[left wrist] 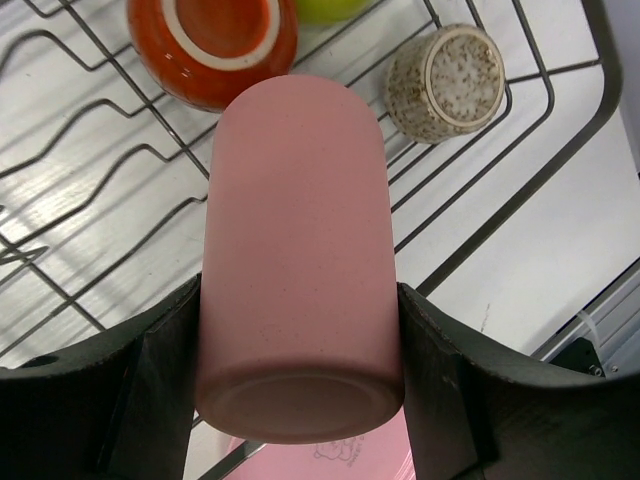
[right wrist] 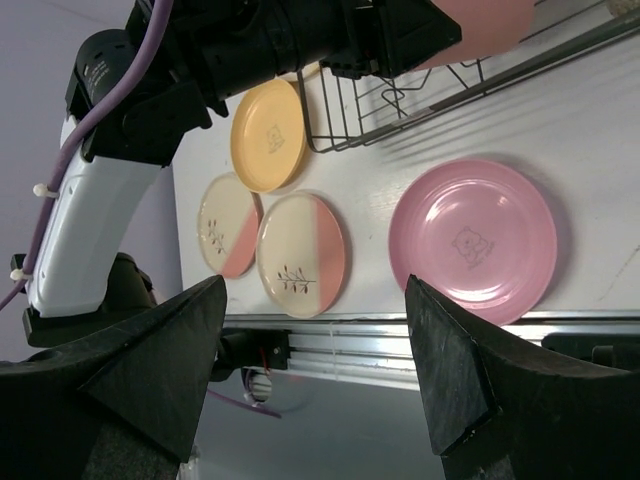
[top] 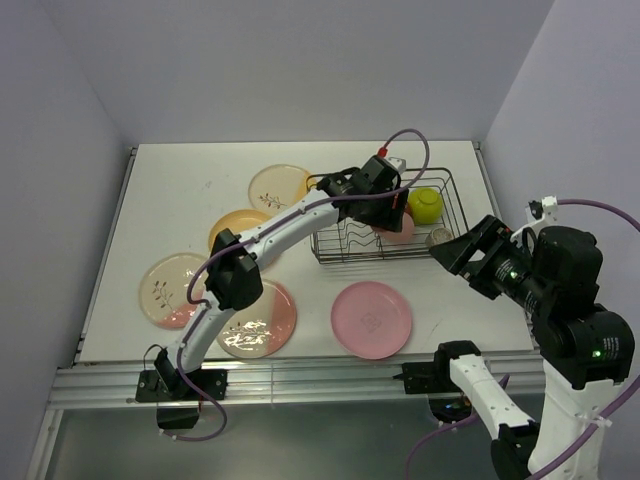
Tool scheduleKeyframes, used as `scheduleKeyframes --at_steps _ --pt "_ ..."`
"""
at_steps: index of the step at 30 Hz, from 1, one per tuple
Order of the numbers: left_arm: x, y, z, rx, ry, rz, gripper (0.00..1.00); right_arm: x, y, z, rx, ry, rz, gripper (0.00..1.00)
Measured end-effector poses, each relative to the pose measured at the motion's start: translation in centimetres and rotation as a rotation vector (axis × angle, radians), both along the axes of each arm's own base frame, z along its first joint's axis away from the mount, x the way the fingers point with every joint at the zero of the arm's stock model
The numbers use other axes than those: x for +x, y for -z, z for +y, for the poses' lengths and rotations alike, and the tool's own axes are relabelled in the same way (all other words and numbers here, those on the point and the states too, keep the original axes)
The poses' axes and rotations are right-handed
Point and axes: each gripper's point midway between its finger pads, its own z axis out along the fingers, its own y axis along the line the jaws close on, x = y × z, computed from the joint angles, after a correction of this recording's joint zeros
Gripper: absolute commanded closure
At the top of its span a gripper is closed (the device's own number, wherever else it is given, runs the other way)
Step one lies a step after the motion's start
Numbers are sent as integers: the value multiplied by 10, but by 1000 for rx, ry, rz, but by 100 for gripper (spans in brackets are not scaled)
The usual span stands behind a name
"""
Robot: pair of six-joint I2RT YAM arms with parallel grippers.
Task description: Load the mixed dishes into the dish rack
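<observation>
Left gripper (left wrist: 300, 320) clamping salmon-pink tumbler (left wrist: 298, 220) between its fingers, hanging over dish rack (left wrist: 527, 183), orange-red mug (left wrist: 215, 45) and small cup (left wrist: 447, 80) lying just ahead, right gripper (right wrist: 315, 360) standing spread, pink plate (right wrist: 472, 245) lying beyond it.

Soft, even light falls from above on the white desk (top: 180, 200), leaving short, faint shadows. A glare patch shines on the nearest cream-and-pink plate (top: 257, 320). The salmon-pink tumbler (left wrist: 300, 250) looks slightly soft up close. The right gripper (right wrist: 316, 290) looms dark and blurred; the dish rack (right wrist: 400, 105) throws thin striped shadows.
</observation>
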Motion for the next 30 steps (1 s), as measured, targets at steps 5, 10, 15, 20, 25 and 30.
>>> scheduleKeyframes --at_steps 5,10,15,20,25,30 --pt "-12 15 -10 22 30 14 100 1 11 0 -2 1 32 21" --pt "-22 33 -21 41 58 29 88 0 15 0 -3 2 41 21" --pt "-23 33 -26 27 67 27 47 0 16 -1 -4 3 40 21" --pt "-22 32 -31 12 77 22 3 -1 16 -1 -4 3 41 21" --pt "-19 31 -34 6 89 5 1 -1 17 -1 -8 1 40 21" --pt "-18 28 -36 -4 92 -6 1 -1 17 -1 -15 -4 38 21"
